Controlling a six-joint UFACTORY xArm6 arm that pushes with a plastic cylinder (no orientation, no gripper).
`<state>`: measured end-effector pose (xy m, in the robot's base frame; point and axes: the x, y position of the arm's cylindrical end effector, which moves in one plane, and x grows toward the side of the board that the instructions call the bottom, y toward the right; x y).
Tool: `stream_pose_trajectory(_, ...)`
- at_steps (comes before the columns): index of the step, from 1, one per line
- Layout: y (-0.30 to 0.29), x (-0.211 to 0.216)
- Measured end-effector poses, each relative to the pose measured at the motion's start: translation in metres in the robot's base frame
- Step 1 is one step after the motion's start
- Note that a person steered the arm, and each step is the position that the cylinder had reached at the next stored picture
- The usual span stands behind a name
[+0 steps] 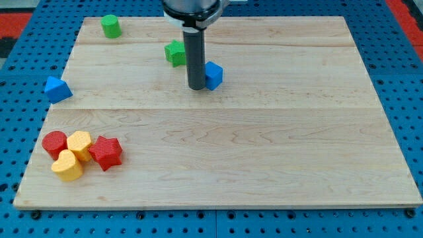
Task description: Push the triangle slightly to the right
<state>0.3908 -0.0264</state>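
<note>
So the wooden board (264, 152) sits on a blue pegboard surface (20, 39), and the arm's dark rod comes straight down from the view's top, with the tip (197, 88) planted on the board a bit above centre. No gripper on this thing, so nothing opens or closes and nothing is held; it's just a plain rod resting its end on the wood. Right at the tip's 3 o'clock there's a blue cube (213, 75), touching the rod or as good as, partly hidden behind it. At about 10 o'clock from the tip, just beside the rod, sits a green star-ish block (175, 53), exact shape hard to make out. The blue triangle (57, 89), which is the task's block, is way over at the board's left edge, roughly 9 o'clock from the tip and well apart from it, nothing touching it. A green cylinder (110, 26) sits up near the top left corner, around 10 o'clock from the tip. Down at 7 o'clock there's a tight cluster near the bottom left corner: a red cylinder-like block (54, 143), a yellow hexagon, a yellow heart, and a red star (106, 153), all packed touching or nearly so.
</note>
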Motion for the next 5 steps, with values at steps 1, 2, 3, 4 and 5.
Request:
stream_pose_trajectory(1, -0.041, 0.055)
stream_pose_trajectory(2, -0.129, 0.103)
stream_pose_trajectory(3, -0.218, 0.100)
stream_pose_trajectory(4, -0.277, 0.086)
stream_pose_trajectory(5, -0.278, 0.073)
